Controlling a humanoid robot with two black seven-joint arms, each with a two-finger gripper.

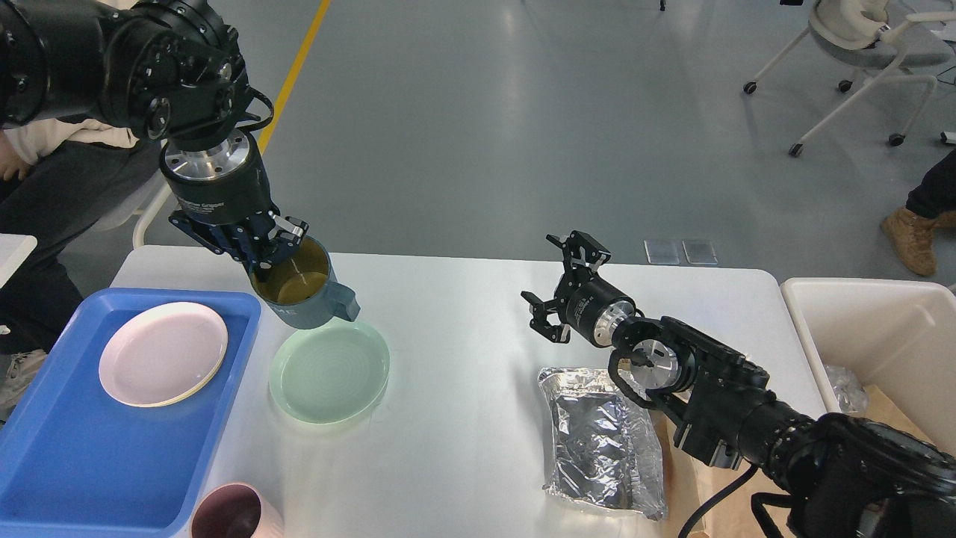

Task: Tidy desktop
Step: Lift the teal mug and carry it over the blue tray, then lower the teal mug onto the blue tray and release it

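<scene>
— Two arms out; what's under them?

— Desktop (463, 314): white, smooth, rounded corners, spanning most of my view. Blue tray (67, 456) on its left edge with a pink plate (163, 353) in it. Cream bin (889, 321) off the right end. Green plate (329, 371) just beside the tray, crumpled foil bag (597, 441) lying right of centre, maroon cup (231, 514) at the near edge.

— And your hands?

— Left gripper (263, 246) clamped on the rim of a grey-blue mug (306, 288), lifted and tilted above the tray's corner and the green plate. Right gripper (564, 288) spread wide, holding nothing, hovering beyond the foil bag.

— Risks?

— Rim pinch is thin; with that tilt I judge the mug could slip or swing, dropping onto a plate. Foil looks slick and soft; a shallow grab might only crumple it.
</scene>
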